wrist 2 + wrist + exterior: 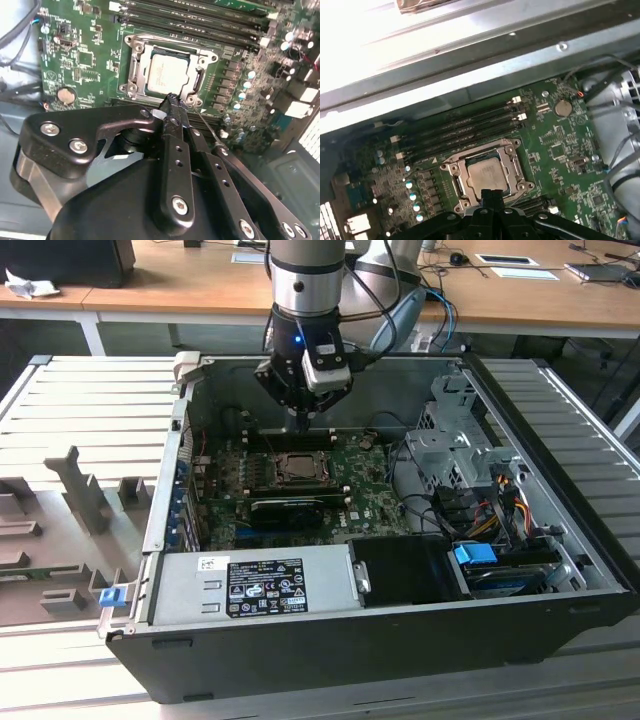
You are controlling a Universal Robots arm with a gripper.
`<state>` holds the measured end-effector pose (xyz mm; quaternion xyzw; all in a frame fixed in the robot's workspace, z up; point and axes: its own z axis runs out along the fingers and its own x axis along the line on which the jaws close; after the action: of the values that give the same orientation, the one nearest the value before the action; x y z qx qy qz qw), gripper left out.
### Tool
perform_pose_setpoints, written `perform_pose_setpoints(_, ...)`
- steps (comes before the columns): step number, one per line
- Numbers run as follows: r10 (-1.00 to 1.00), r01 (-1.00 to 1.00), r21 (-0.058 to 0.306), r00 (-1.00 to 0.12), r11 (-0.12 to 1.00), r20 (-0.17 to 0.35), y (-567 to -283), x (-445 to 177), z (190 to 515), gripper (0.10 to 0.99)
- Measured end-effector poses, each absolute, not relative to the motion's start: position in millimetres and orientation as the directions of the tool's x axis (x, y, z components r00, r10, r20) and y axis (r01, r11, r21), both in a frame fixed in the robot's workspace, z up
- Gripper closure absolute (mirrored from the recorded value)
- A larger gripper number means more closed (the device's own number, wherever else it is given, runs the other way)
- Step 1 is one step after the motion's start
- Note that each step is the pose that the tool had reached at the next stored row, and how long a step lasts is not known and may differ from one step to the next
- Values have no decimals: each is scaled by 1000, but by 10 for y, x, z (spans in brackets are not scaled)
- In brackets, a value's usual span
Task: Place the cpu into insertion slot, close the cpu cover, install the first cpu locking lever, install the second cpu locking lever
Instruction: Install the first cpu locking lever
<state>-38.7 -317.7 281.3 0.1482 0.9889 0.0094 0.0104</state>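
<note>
Found the cpu [166,75] seated flat in the insertion slot [148,70] on the green circuit board [85,65]. Judged step 1 done. Found the cpu cover [133,75] lying down around the chip. Judged step 2 done. Noted 1 wire lever [165,40] lying low along the cover's edge beside the long black slots [200,15]; unable to confirm latching. Noted a 2nd thin rod [207,127] slanting off just beside the fingertips [175,112], likely a lever not yet locked. Observed the gripper [172,99] at the cover's opposite edge, pressed together, with nothing visibly pinched. Judged the task roughly halfway, with lever work outstanding.
</note>
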Motion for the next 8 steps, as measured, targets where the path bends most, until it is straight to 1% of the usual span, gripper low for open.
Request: perform_pose_setpoints(8, 168, 167, 22, -986, 986, -18, -3177, -387, 2809, 980)
